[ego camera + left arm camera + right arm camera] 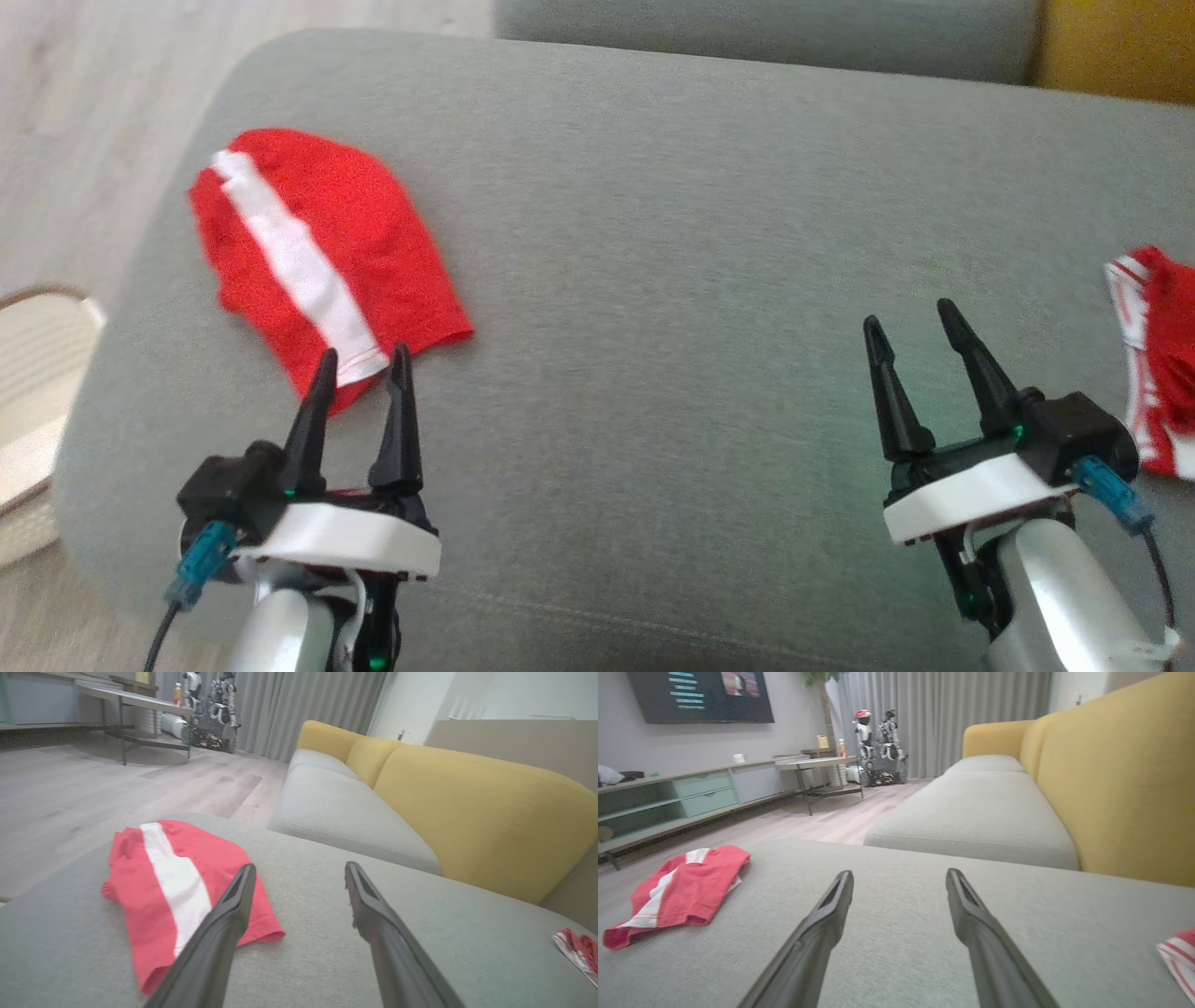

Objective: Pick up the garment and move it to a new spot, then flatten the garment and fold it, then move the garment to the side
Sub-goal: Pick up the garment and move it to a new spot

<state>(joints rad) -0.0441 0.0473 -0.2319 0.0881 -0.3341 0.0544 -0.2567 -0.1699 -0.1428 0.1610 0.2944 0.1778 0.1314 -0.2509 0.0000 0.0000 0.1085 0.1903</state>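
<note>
Red garment with white stripe lay on left part of grey cushion, near its edge; long axis followed stripe, slanting from near hem away and leftward; near hem just ahead of left tool, fingers spread, holding nothing; right tool, likewise spread and empty, stood well apart to right; left arm judged nearer for pickup; second red-and-white cloth lay beyond right tool.

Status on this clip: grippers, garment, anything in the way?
Open and empty: left gripper, right gripper. Red white-striped garment on grey cushion, at the left gripper, not gripped. Second red-and-white cloth far right; nothing blocking.
</note>
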